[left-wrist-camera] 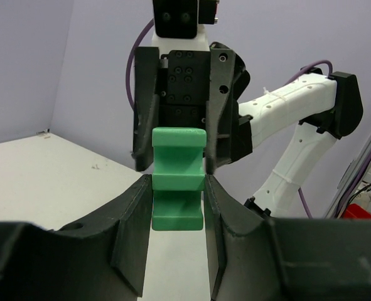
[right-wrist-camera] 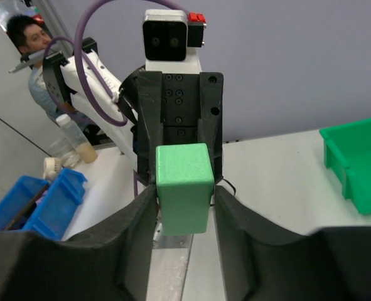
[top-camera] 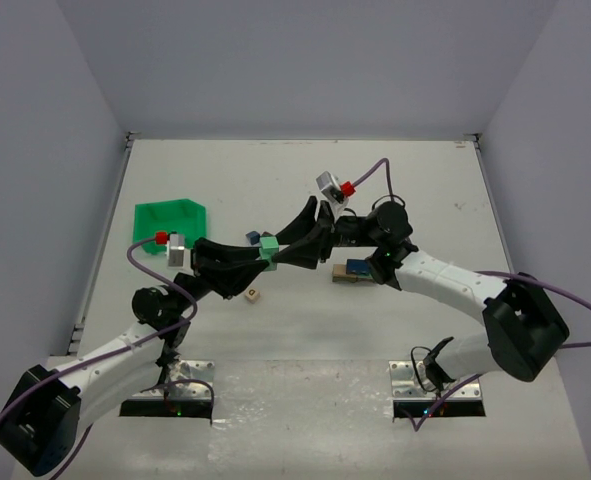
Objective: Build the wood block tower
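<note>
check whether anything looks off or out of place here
The green block hangs in mid-air, pinched by the left claw and the right claw at once; likely a handover, not a fault.

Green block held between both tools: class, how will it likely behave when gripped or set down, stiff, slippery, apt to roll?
Probably stiff: the green block shows crisp edges between the left tool and the right tool. Its notched sides likely help against slipping. Flat faces suggest it would not roll, though stood on end it might tip.
</note>
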You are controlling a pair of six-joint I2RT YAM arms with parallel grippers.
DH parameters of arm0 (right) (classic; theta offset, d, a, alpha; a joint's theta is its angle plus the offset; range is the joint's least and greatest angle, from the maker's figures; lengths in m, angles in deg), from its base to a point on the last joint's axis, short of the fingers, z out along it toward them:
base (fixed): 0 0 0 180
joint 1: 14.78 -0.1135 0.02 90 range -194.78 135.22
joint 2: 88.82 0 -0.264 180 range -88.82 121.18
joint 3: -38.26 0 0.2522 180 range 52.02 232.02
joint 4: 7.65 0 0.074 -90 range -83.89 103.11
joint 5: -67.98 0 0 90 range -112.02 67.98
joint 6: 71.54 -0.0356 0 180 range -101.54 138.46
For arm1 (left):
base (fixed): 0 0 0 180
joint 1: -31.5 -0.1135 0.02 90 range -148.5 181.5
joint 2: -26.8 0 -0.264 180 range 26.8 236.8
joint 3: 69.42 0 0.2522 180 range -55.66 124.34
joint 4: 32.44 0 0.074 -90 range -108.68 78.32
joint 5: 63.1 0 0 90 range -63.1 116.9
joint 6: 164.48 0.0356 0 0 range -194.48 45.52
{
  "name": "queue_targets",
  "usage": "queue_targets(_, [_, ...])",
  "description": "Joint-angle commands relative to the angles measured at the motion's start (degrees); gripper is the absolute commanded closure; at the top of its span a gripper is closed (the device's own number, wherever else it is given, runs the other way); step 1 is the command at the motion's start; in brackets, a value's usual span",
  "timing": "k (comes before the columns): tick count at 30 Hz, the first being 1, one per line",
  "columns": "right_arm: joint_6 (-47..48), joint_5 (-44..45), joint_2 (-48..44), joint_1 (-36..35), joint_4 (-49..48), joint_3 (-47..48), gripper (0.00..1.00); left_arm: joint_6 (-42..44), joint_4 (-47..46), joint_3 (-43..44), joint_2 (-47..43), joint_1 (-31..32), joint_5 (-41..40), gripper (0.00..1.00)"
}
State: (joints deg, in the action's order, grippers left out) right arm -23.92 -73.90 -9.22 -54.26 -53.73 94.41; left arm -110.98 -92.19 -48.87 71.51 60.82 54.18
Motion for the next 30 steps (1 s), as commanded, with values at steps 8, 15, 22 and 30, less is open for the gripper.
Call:
queue_targets(8, [-2.2,-1.5,1.4,-0.5,-8.1,3.1,0.93,-0.9,-4.4,-0.4,-0.5,0.1,-1.3,1.00])
queue_targets(15, [14.0,-2.2,-5.0,-0.5,12.3,5.4,1.00,0.0,6.8,2.5,-1.3,0.2,-3.4,0.34])
queue_targets(22, [46.9,14.8,-9.4,-0.5,61.5,17.3,1.00,4.3,25.2,2.7,-11.8,0.1,-11.3,0.00])
queue_targets(30, [75.6,41.0,1.9,-0.1,94.4,36.7,1.00,7.3,47.7,6.8,-22.7,0.2,-26.4,0.00])
